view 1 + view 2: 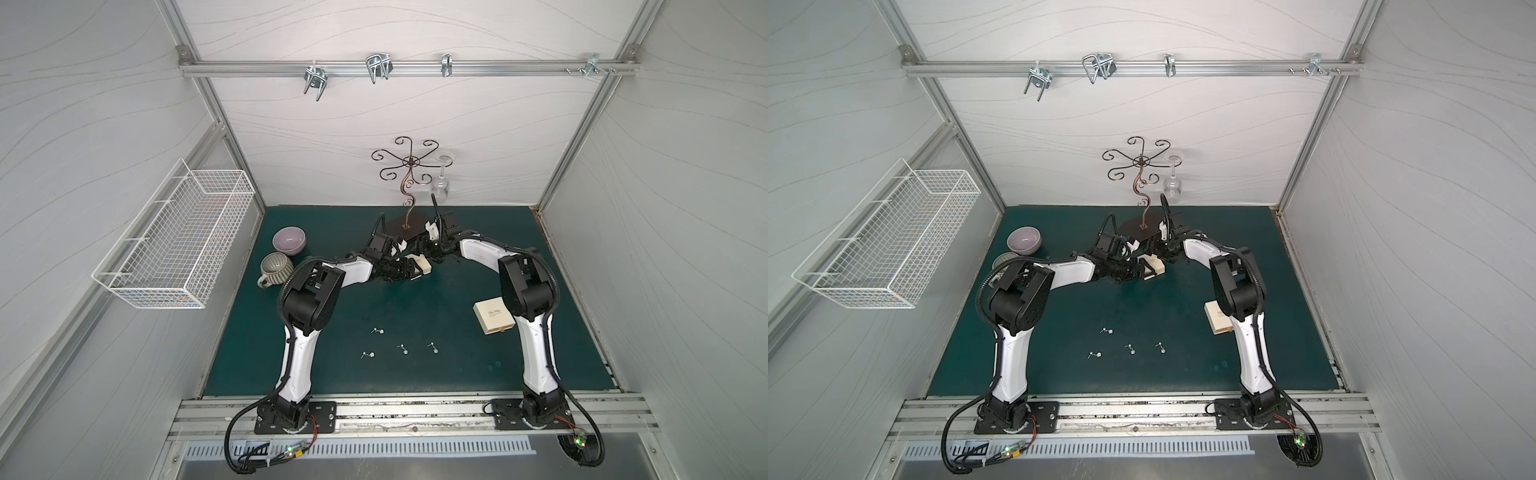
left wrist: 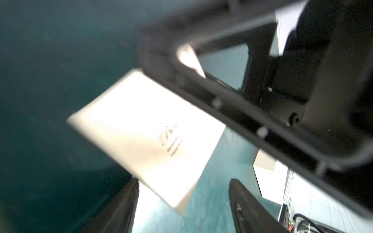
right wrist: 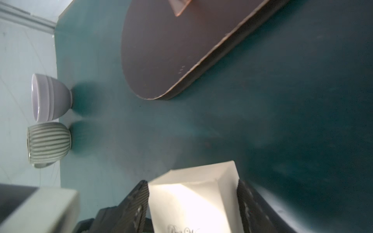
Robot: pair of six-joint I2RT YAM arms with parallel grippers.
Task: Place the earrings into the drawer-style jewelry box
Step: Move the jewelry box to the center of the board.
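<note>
The right claw (image 3: 192,183) pinches the box (image 3: 191,201). The left claw (image 2: 183,180) is wide open around its corner, not gripping. The earrings (image 1: 403,349) lie loose on the worktop (image 1: 457,374), well apart from it. I think they are opening the box. Next, slide it open.

On the green counter (image 1: 1059,353), four earrings (image 1: 1131,349) lie loose at lower centre, while above them at mid-frame the left claw (image 1: 1142,270) and right claw (image 1: 1162,254) meet at a small cream box (image 1: 1153,266), a second cream box (image 1: 1216,318) at centre right half hidden behind the right arm (image 1: 1250,353).
</note>
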